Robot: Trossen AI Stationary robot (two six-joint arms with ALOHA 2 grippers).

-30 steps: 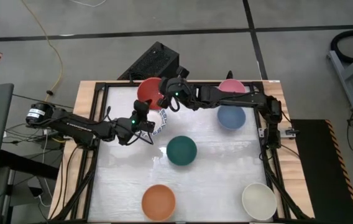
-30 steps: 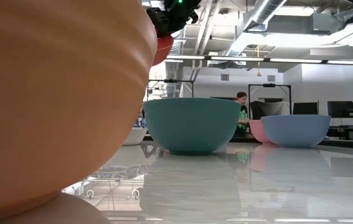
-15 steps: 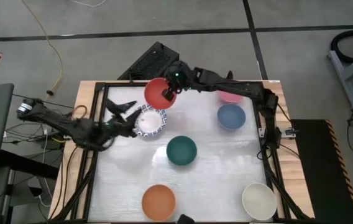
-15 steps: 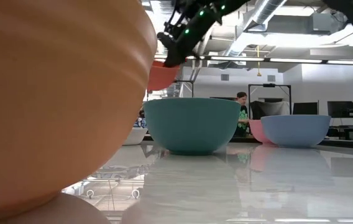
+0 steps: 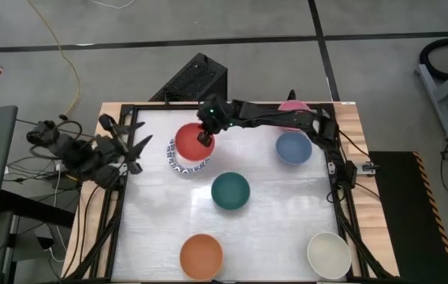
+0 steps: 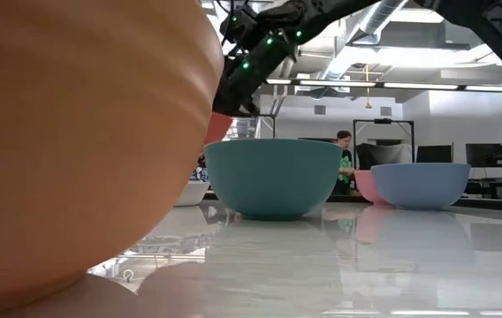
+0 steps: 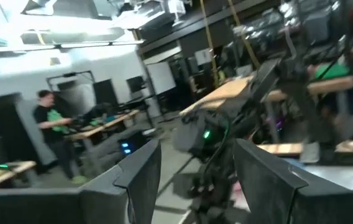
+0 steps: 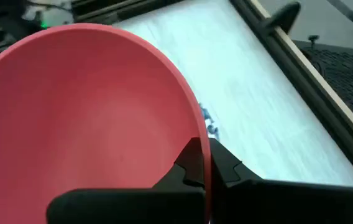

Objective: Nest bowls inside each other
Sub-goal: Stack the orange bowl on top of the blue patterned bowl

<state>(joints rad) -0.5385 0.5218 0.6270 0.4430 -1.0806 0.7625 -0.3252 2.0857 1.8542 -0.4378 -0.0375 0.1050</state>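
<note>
My right gripper (image 5: 204,135) is shut on a red bowl (image 5: 188,142) that hangs over a blue-and-white patterned dish (image 5: 183,164) at the table's far left. My left gripper (image 5: 126,143) stands open with nothing between its fingers, over the table's left edge. A pink bowl (image 5: 291,106) sits far right, partly under the right arm. A blue bowl (image 5: 293,147) sits just nearer than it. The dark green bowl (image 5: 230,191) sits mid-table. The orange bowl (image 5: 201,255) and the cream bowl (image 5: 328,254) sit at the near edge. My right gripper pinches the red bowl's rim (image 8: 196,127) on the side toward the table's right, one finger inside the bowl and one outside. The fingers slant down from the table's far right. The bowl is tilted and lifted clear, above the patterned dish (image 8: 207,121).
A black frame (image 5: 121,189) runs round the white table top. In the low view the orange bowl (image 6: 74,132) fills the left half. A person (image 6: 344,146) is in the room behind. Open table lies between the green bowl and the near bowls.
My left gripper has pulled back from the patterned dish toward the table's left edge, rising and rolling over. My right gripper has carried the red bowl down and toward the near edge, so it now hangs over the patterned dish.
</note>
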